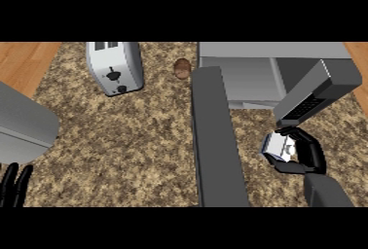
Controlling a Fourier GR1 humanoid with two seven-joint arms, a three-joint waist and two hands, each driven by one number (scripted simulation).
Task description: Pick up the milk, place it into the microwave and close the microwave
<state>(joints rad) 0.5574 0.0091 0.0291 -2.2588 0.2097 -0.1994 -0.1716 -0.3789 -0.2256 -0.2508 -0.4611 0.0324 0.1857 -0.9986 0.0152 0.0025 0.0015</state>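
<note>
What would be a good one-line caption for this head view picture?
Right hand curled round the milk carton in front of the open microwave, its door swung out.

Right hand (pixel 305 158): black, slim segmented fingers and thumb, on a dark grey blocky forearm (pixel 327 192) at near right. Left hand (pixel 14 186): only thin black fingers show, near left edge.
</note>
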